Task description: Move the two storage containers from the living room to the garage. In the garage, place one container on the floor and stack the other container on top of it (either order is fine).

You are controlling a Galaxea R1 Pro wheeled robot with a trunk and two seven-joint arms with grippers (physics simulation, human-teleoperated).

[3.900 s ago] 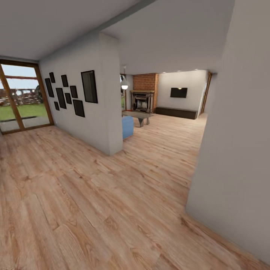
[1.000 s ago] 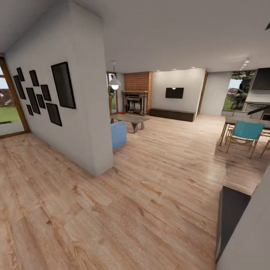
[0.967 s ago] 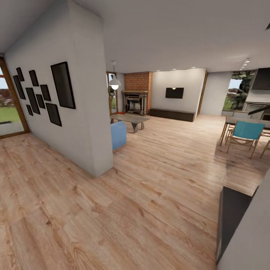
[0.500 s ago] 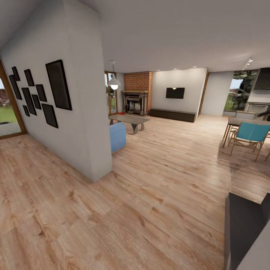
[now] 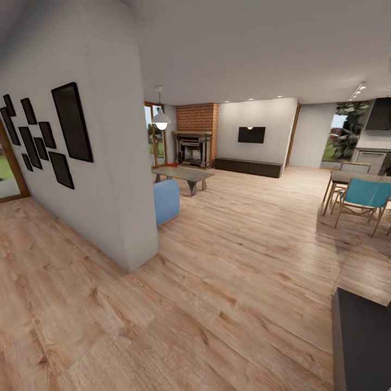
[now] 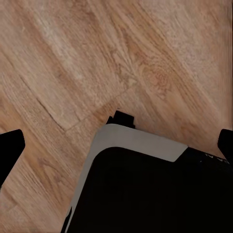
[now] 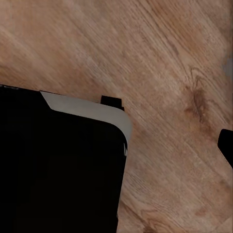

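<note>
The two storage containers are out of view. The living room lies ahead in the head view, with a brick fireplace (image 5: 194, 147), a black wall TV (image 5: 251, 134) and a long dark low cabinet (image 5: 248, 166) on light wood planks. A tiny red-orange patch (image 5: 171, 164) shows behind the coffee table (image 5: 183, 175), too small to identify. My left gripper (image 6: 116, 148) hangs open over the wood floor, its black fingertips (image 6: 9, 150) at the picture's edges. My right gripper (image 7: 116, 145) is open too, with one fingertip (image 7: 226, 145) showing. Both hold nothing.
A white partition wall (image 5: 108, 163) with black frames stands close on the left, a blue seat (image 5: 166, 201) behind its corner. A dining table with a teal chair (image 5: 364, 196) is at the right. Dark stair steps are near right. The robot's base (image 6: 145, 194) shows below the wrists.
The camera has advanced toward the living room. The partition wall has slid left and grown larger, and the dark stair steps at the lower right have come closer.
</note>
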